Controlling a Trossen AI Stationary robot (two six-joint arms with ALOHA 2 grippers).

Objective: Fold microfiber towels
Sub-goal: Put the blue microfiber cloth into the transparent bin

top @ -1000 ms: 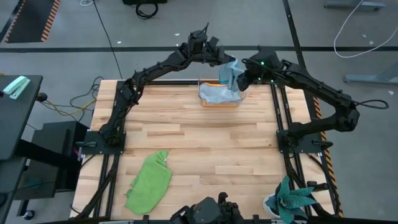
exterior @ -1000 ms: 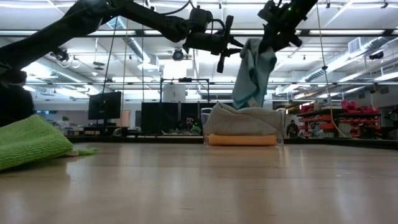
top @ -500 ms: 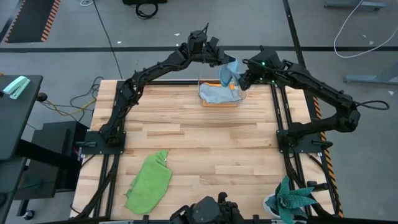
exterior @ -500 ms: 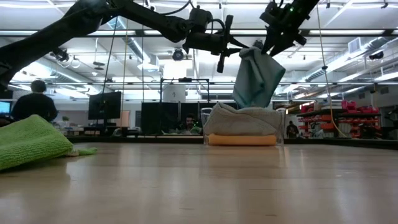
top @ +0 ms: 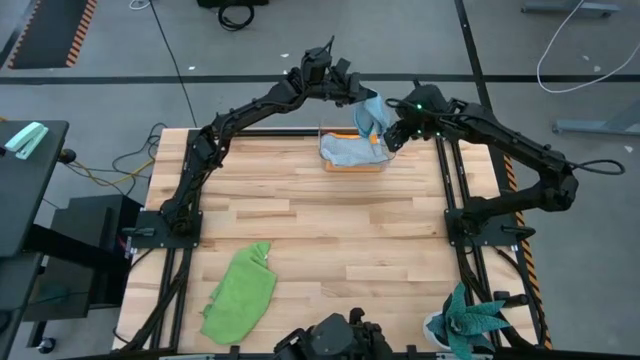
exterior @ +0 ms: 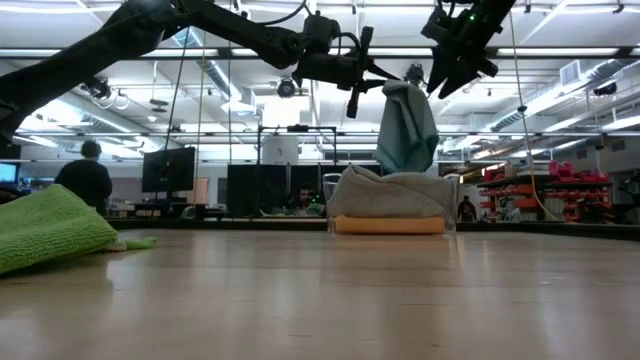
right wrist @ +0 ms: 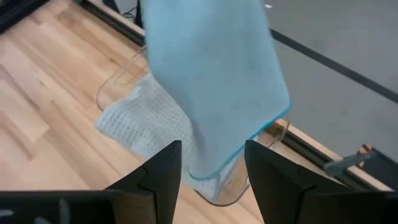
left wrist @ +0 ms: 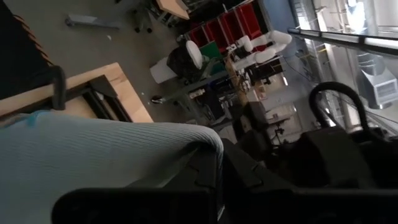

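The lime green towel [top: 240,291] lies crumpled on the wooden table [top: 320,220] near its front left corner, well apart from both grippers; its long axis runs roughly front to back, leaning a little to the right at the far end, and one end reaches close to the table's front edge. A wide stretch of bare wood lies between it and the far edge.

The left gripper [top: 357,97] is raised above the table's far edge, fingers pressed together on the top of the light blue towel [exterior: 407,128]. The cloth hangs straight down from that pinch, long axis upright, its lower end reaching into the clear plastic box [top: 354,152] directly below. In the right wrist view the towel's darker blue hem [right wrist: 249,144] runs across its lower edge, above the box rim.

In the box the grey towel [exterior: 385,192] sits heaped over the orange-yellow towel [exterior: 388,225], which lies flat along the bottom. The box stands at the table's far edge, just below both grippers.

The right gripper [top: 397,133] is just beside the hanging towel on its right, at about the same height, fingers [right wrist: 271,182] spread apart and off the cloth, with nothing in them
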